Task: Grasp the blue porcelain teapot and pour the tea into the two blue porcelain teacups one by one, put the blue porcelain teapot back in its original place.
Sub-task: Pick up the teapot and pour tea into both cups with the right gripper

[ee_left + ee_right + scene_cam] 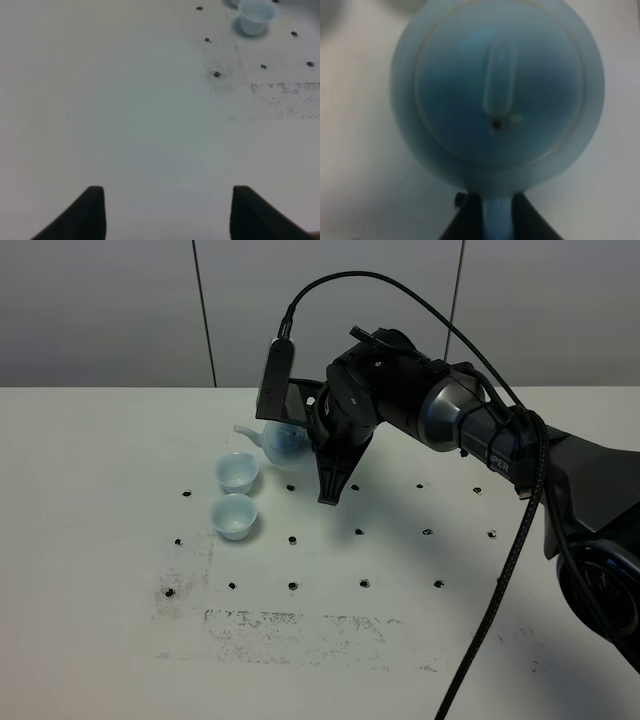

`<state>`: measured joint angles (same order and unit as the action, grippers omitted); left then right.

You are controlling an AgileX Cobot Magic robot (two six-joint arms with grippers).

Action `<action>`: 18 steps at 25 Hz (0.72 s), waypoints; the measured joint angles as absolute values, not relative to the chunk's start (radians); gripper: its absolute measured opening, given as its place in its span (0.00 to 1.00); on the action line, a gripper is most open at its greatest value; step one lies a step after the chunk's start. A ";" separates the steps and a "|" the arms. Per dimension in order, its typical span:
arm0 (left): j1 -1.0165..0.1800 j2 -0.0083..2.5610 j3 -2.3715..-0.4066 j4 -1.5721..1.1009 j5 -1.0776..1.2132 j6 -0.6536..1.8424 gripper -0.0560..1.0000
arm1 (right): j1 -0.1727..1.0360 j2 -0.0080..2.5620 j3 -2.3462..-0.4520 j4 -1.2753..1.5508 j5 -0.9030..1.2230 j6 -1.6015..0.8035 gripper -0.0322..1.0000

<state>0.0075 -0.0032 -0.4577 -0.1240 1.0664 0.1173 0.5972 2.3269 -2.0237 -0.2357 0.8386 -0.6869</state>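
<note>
Exterior high: right arm reaches across the middle, wrist bent down over blue porcelain teapot (285, 440).
Right wrist: right gripper (496, 212) clamped on teapot's loop handle, 1 finger each side.
Teapot: just behind far teacup (238, 472); near teacup (235, 516) in front; spout points left.
Left wrist: left gripper (167, 212) spread wide, holding nothing, above table (125, 125).
</note>
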 joint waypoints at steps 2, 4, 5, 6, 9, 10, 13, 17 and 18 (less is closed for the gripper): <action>0.008 -0.003 -0.458 -0.124 1.066 0.117 0.54 | 0.602 2.328 -2.024 -0.259 0.839 -0.701 0.07; 0.008 -0.003 -0.458 -0.124 1.066 0.117 0.54 | 0.611 2.334 -2.024 -0.300 0.836 -0.708 0.07; 0.008 -0.003 -0.458 -0.124 1.066 0.117 0.54 | 0.614 2.337 -2.024 -0.322 0.835 -0.711 0.07; 0.008 -0.003 -0.458 -0.124 1.066 0.117 0.54 | 0.618 2.342 -2.024 -0.339 0.835 -0.711 0.07; 0.008 -0.003 -0.458 -0.124 1.066 0.117 0.54 | 0.627 2.355 -2.027 -0.397 0.835 -0.713 0.07; 0.008 -0.003 -0.458 -0.124 1.066 0.117 0.54 | 0.631 2.359 -2.027 -0.409 0.835 -0.713 0.07; 0.008 -0.003 -0.458 -0.124 1.066 0.117 0.54 | 0.644 2.361 -2.029 -0.451 0.834 -0.713 0.07; 0.008 -0.003 -0.458 -0.124 1.066 0.117 0.54 | 0.664 2.361 -2.030 -0.520 0.834 -0.721 0.07; 0.008 -0.003 -0.458 -0.124 1.066 0.117 0.54 | 0.669 2.361 -2.030 -0.537 0.834 -0.725 0.07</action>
